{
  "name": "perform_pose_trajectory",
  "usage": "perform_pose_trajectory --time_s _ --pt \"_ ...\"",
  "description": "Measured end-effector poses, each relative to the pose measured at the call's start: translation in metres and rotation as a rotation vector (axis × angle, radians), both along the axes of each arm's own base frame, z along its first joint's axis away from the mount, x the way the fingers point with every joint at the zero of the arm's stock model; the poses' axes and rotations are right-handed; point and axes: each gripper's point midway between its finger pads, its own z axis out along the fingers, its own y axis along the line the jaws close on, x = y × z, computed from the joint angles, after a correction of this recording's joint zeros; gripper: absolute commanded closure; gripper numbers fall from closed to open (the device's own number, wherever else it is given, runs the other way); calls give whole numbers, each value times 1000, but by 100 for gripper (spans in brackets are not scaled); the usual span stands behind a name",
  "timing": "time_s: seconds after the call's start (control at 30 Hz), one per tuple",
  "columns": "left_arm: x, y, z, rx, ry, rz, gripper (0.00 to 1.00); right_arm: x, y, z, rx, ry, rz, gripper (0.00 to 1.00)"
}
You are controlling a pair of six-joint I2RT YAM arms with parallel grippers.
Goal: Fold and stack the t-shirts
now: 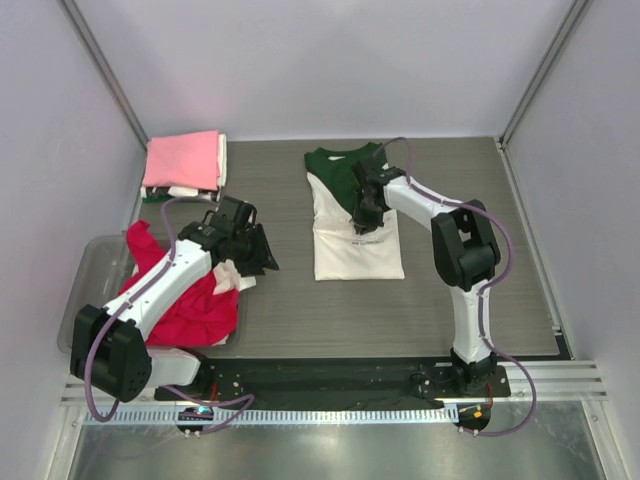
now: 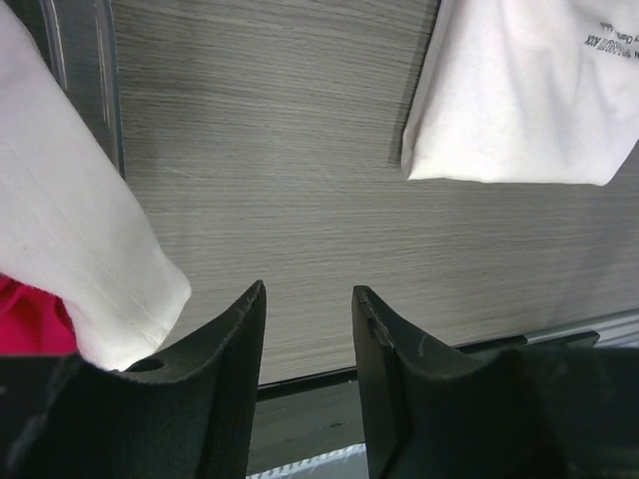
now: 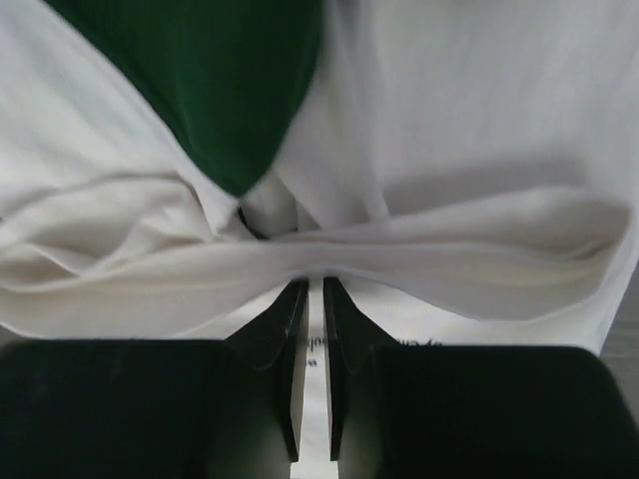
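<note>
**Right gripper pinches the cream shirt for a fold**

Nearest, at the table's left near edge, the red t-shirt lies heaped in and over a clear bin. Above it hangs the left gripper, jaws apart with only bare table between them; a white cloth touches its left finger.

At mid-table lies the cream t-shirt, and the right gripper is down on it. Its jaws are nearly together, clamped on a raised ridge of the cream cloth. Behind it, the shirt's own green upper part reaches toward the far edge. At the far left corner, a folded pink t-shirt tops a small stack.

The step looks like folding the cream shirt. The next move probably calls for opening the right gripper and letting go of the cloth.

Only the right wrist view shows the pinch up close. Only the top view shows the stack.
</note>
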Motion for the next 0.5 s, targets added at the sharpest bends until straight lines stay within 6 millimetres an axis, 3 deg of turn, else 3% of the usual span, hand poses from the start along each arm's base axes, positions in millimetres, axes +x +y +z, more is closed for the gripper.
perform_pose_trajectory --time_s 0.17,0.3,0.4,0.5 --pt "1 4 -1 18 -5 -5 59 64 0 9 -5 -60 -28 83" --pt "1 4 0 18 -6 -8 55 117 -13 36 20 -140 -79 80" --pt "1 1 1 3 -10 -11 46 123 -35 58 26 -173 -117 60" --pt "0 -4 -2 -30 -17 -6 43 98 -64 71 11 -173 -150 39"
